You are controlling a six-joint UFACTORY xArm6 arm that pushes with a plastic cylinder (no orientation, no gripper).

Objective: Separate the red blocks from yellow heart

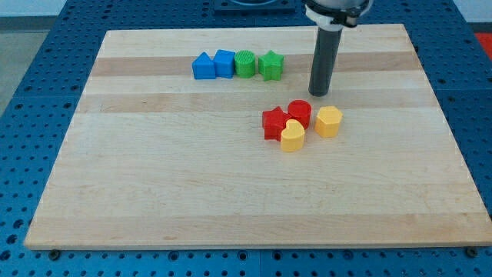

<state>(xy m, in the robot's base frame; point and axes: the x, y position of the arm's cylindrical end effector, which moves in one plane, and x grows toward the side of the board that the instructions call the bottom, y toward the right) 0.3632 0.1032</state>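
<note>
In the camera view my tip sits on the table just above and right of the cluster at centre right, touching nothing; there is no gripper here, only the bare rod, holding nothing. The red star and red cylinder press against the yellow heart, with a yellow hexagonal block just to the right. Best bet, I'd say: slip the tip between heart and reds and push the reds toward the frame's upper left, slowly, so the heart stays put.

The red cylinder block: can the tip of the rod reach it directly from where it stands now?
Probably yes: my tip stands just above-right of the red cylinder block, with bare wooden board between them.
</note>
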